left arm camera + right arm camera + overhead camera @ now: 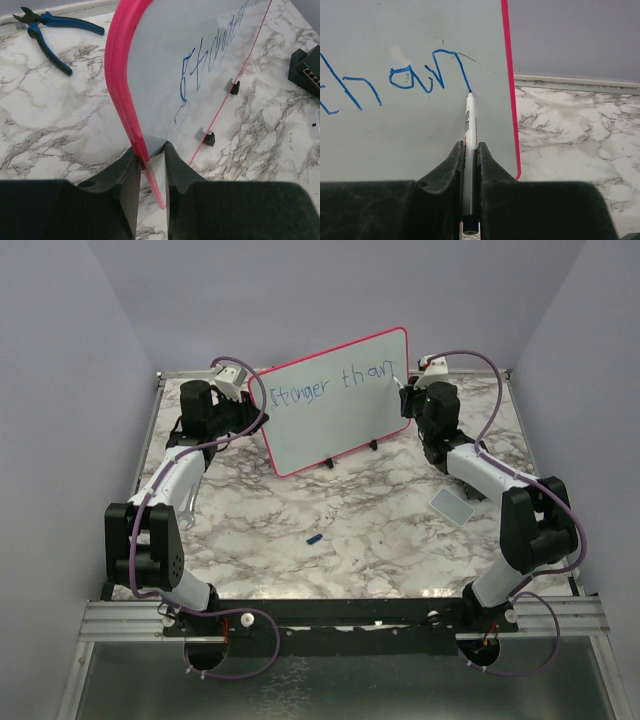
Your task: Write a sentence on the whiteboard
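- The sentence (302,394), so far one blue row reading "Stronger than", was seen on the whiteboard (335,435), propped toward the back of the marbled surface (350,525).
- The marker (470,117) was gripped by the closed right jaws, its tip touching the last "n".
- The board's pink edge was clamped by the left jaws.
- The tip would best be lifted clear before the next word.

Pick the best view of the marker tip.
Right wrist: the marker, held by the right gripper, touches its tip to the whiteboard where the sentence ends. Top external shows it only tiny; left wrist misses it.
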